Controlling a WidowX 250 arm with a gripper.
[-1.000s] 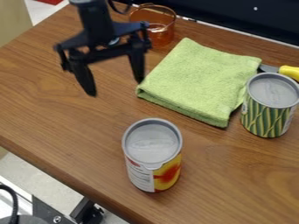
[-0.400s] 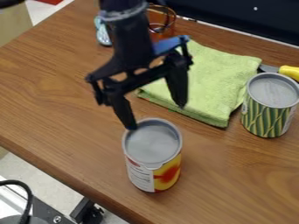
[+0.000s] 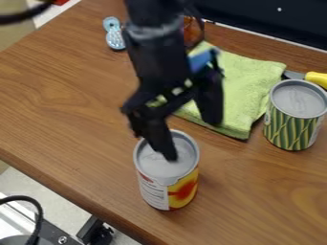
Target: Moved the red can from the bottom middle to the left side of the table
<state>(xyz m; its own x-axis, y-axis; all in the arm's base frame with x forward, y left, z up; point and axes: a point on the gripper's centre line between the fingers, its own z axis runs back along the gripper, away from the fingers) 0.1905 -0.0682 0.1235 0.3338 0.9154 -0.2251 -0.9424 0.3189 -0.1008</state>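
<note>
The gripper [image 3: 195, 141] hangs above the can at the lower middle, its fingers spread apart and nothing between them. One finger overlaps the can's grey lid in the view; the other is over the edge of the green cloth. The can [image 3: 167, 170] stands upright, with a grey lid and a white, yellow and red label. Whether the near finger touches the lid I cannot tell.
A folded green cloth [image 3: 246, 81] lies behind the can. A green-patterned can [image 3: 295, 115] stands at the right, near a yellow handle [image 3: 316, 79]. An orange glass [image 3: 193, 31] and a light blue spoon-like item [image 3: 114, 34] are at the back. The table [image 3: 57, 105] ends at lower left.
The gripper has moved from the upper left toward the lower right and over the can, turning somewhat. The light blue item has come into view behind it. The can has not moved.
</note>
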